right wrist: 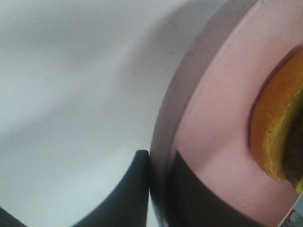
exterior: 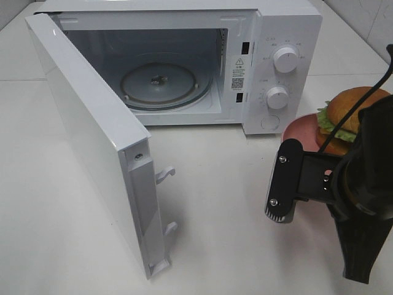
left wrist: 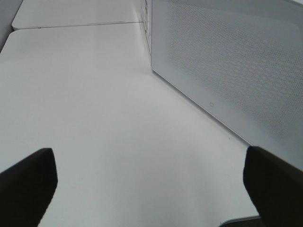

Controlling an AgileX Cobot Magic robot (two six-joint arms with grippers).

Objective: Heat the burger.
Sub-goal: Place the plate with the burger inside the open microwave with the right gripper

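The burger (exterior: 353,110), a golden-brown bun with green filling, sits on a pink plate (exterior: 298,130) to the right of the microwave. In the right wrist view my right gripper (right wrist: 158,165) is shut on the rim of the plate (right wrist: 218,118), one dark finger (right wrist: 132,189) outside and one on the plate's face, with the burger (right wrist: 277,132) close by. The black right arm (exterior: 362,184) covers the near part of the plate. My left gripper (left wrist: 151,184) stands wide open over bare table, holding nothing, beside the microwave door (left wrist: 227,61).
The white microwave (exterior: 282,37) stands at the back with its door (exterior: 92,135) swung wide towards the front left. Its glass turntable (exterior: 163,83) carries nothing. Two knobs (exterior: 285,59) sit on its right panel. The table is white.
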